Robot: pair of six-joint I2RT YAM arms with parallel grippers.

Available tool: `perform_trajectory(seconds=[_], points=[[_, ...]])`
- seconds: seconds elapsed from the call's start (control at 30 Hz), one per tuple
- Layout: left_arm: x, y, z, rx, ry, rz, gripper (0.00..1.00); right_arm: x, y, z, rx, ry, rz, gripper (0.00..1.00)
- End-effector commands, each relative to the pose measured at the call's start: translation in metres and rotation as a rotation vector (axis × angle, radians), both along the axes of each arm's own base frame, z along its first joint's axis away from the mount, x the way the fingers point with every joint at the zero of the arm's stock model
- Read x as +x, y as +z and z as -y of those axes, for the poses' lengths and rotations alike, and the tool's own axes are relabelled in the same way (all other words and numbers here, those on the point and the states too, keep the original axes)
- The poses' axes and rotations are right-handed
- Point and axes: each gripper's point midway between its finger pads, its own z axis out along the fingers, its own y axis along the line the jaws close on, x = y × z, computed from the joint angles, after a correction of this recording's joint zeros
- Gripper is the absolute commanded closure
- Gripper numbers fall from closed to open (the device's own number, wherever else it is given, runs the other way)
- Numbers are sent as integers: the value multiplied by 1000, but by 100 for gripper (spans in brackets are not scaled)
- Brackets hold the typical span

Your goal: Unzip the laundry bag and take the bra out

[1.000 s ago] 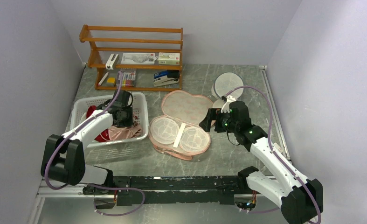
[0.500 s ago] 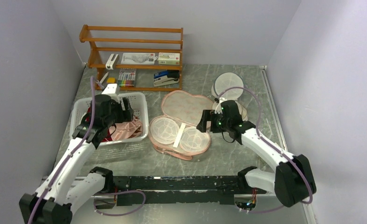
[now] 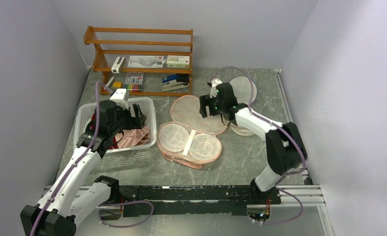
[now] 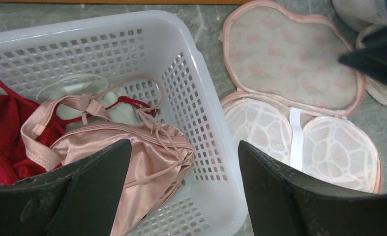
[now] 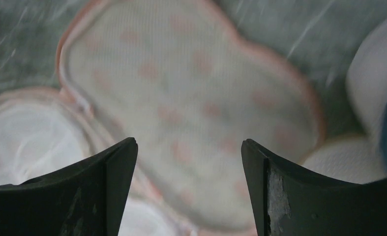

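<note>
The laundry bag (image 3: pixel 195 114) lies unzipped and spread flat on the table. Its peach lid (image 4: pixel 289 59) is folded back and the white mesh cups (image 4: pixel 299 142) face up. The pale pink bra (image 4: pixel 132 152) lies in the white basket (image 4: pixel 201 73), its straps loose. My left gripper (image 4: pixel 184 196) hangs open above the bra and the basket's right wall, holding nothing. In the top view the left gripper (image 3: pixel 137 117) is over the basket. My right gripper (image 5: pixel 189 187) hovers open over the bag's lid (image 5: pixel 181 98), empty; from above, the right gripper (image 3: pixel 203 107) is at the lid's far right edge.
A dark red garment (image 4: pixel 4 132) lies in the basket's left part. Cream round pouches (image 3: pixel 243 87) sit right of the bag, behind my right arm. A wooden shelf (image 3: pixel 139 59) with small items stands at the back left. Walls close in on both sides.
My left gripper opened, left the bra in the basket and rose. My right arm swung from the bag's right side to over its lid, jaws narrowing slightly.
</note>
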Motion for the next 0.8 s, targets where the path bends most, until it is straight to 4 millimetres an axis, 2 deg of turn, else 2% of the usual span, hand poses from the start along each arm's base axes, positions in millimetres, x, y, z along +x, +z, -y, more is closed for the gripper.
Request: perform_trajectory(seconds=[0.0,0.03,0.13,0.3,0.43,0.6,0.77], points=[[1,20,7,-31,-51,73,9,66,4,-2,-222,87,173,22],[0,23,6,-31,-47,82,8,80,8,-7,-263,131,199,22],[-3,29,2,-29,-25,103,7,103,-4,-12,-346,216,192,22],[-5,32,6,-43,-54,115,7,125,-18,-8,-347,254,150,25],[-5,29,14,-53,-95,96,7,125,-27,-10,-246,334,123,28],[-7,32,16,-67,-106,108,7,128,-48,0,-279,339,45,28],[-6,30,18,-72,-113,102,7,121,-68,2,-222,346,-14,27]])
